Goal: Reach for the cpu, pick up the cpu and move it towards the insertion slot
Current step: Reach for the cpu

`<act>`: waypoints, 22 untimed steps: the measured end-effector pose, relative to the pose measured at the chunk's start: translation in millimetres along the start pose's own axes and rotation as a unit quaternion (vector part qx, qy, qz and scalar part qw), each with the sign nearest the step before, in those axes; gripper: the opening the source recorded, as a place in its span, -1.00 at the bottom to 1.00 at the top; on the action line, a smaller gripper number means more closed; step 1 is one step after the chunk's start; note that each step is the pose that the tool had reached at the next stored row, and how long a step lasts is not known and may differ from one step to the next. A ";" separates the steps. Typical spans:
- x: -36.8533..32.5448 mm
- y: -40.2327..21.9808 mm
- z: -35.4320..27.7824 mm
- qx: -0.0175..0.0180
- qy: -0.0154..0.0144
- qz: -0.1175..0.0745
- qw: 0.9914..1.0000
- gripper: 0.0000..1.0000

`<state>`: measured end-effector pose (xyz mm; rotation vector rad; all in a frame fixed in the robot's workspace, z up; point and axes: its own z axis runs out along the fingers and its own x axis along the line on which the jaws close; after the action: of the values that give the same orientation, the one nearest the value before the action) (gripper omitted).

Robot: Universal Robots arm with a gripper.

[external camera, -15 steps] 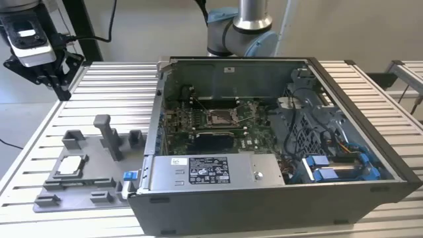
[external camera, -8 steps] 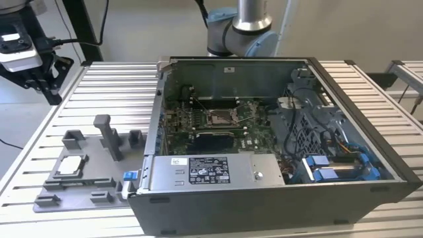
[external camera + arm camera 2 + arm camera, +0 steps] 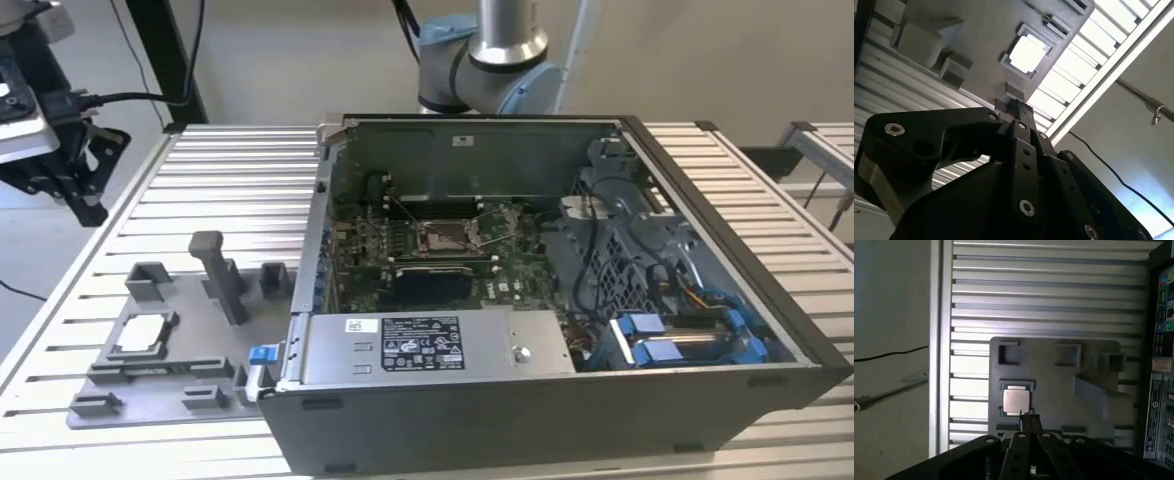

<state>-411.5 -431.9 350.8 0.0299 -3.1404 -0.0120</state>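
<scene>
Cpu lies flat in a recess of the grey fixture on the worktop, well apart from the slot inside the case. My fingers are together, empty, and clear of the cpu. Judgement: light, stiff, thin, smooth-faced and fragile. I would take hold on 2 opposite edges, never on the faces.
</scene>
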 end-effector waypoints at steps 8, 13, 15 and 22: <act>5.4 -0.4 3.4 0.000 0.000 0.000 1.000 -1.00; 5.5 -0.4 3.4 0.000 0.000 0.000 1.000 -1.00; 5.5 -0.4 3.4 0.000 0.000 0.000 1.000 1.00; 5.5 -0.4 3.4 0.000 0.000 -0.001 1.000 1.00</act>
<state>-417.0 -432.4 347.3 0.0316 -3.1402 -0.0119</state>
